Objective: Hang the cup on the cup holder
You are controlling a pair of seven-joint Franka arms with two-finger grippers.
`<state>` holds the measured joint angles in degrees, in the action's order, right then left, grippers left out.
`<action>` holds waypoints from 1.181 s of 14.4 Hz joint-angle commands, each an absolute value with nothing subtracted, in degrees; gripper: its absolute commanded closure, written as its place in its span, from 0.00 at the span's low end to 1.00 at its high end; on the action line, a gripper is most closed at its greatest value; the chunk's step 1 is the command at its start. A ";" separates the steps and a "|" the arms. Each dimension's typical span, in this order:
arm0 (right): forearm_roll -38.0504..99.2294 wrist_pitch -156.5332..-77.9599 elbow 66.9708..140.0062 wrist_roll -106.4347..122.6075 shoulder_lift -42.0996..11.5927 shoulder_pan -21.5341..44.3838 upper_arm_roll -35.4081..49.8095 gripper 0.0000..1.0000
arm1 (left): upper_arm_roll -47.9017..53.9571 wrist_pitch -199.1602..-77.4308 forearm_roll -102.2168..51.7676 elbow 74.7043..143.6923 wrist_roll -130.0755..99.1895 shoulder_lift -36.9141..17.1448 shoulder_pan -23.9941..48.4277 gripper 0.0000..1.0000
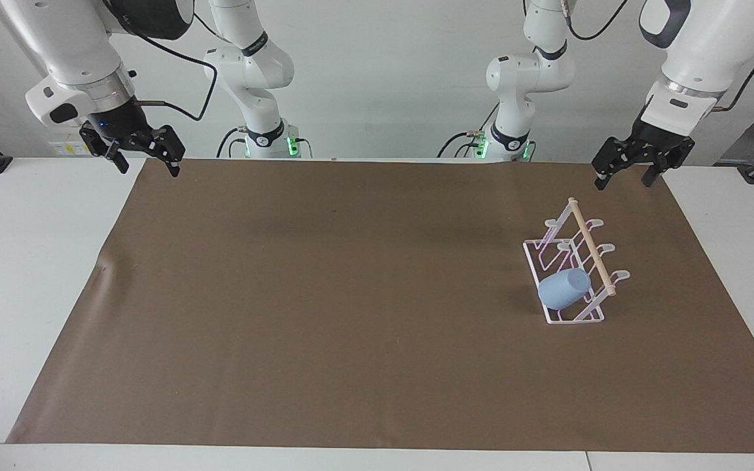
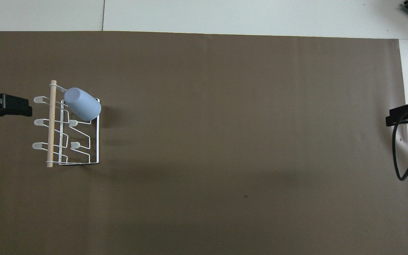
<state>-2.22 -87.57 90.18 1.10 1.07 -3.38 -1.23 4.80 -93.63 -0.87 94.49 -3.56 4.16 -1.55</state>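
You can see the cup (image 1: 565, 288) tilted on a prong of the rack (image 1: 570, 275), so the hanging looks done. Your left gripper (image 1: 632, 171) hangs spread above the rack's robot end, empty. Your right gripper (image 1: 143, 152) waits spread, well apart from the rack.

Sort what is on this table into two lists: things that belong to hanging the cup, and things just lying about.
Belongs to the job:
- cup, hung tilted on a prong
- cup holder, on the brown mat
- left end effector, open, raised above the mat's edge

Just there:
- brown mat
- right end effector, open, waiting
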 commanded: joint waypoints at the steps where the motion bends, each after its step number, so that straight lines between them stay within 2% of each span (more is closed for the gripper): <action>1: -2.29 -88.24 91.93 0.44 2.55 -3.60 -1.23 0.00 | 5.62 -91.49 0.52 93.95 -0.09 3.95 -1.50 0.00; 8: -2.29 -88.24 91.93 0.44 2.55 -3.60 -1.23 0.00 | 5.63 -90.88 0.88 95.01 0.35 4.66 -2.02 0.00; 12: -2.29 -88.24 91.93 0.44 2.55 -3.60 -1.23 0.00 | 5.36 -89.04 -1.04 91.77 -0.09 4.48 -1.93 0.00; 17: -2.29 -88.24 91.93 0.44 2.55 -3.60 -1.23 0.00 | 5.45 -88.33 -1.23 92.98 0.17 5.10 -2.20 0.00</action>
<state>-2.22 -87.57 90.18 1.10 1.07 -3.38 -1.23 5.45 -89.80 -0.51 92.71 -0.63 4.45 -1.76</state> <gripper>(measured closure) 0.000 0.000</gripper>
